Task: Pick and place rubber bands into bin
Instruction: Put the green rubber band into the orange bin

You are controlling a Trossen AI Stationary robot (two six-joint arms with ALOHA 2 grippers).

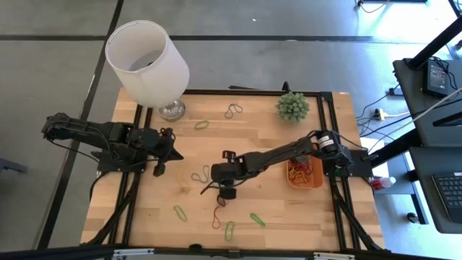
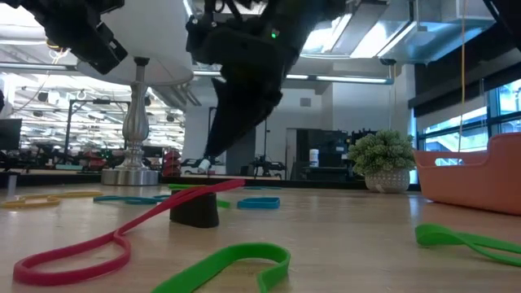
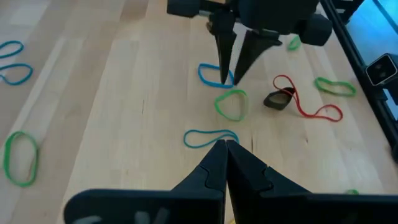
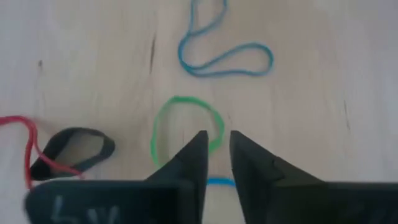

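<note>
Right hand (image 1: 226,189) sits low over the centre of the surface (image 1: 267,137), fingers nearly together with a narrow gap, holding nothing. In the right wrist view its fingertips (image 4: 198,144) come down on the near edge of a green rubber band (image 4: 186,127), so the target lies directly under and just ahead of the tips; that loop is roughly round, no clear long axis. A dark band (image 4: 73,149) tangled with a red band (image 4: 18,134) lies just beside it, and a blue band (image 4: 224,59) lies farther ahead. The right arm is clearly nearer; the left hand (image 1: 160,150) waits at the left of the frame, clenched and empty per the left wrist view. Other rubber bands scatter along the lower edge and upper middle of the high view. The orange bin (image 1: 316,180), right of centre, already holds several bands. Farther back stand the small plant (image 1: 292,106) and white lamp (image 1: 146,56). Only the wrist views show the finger gap; the low view blocks it with the arm, and only the high view shows the bin's contents.
</note>
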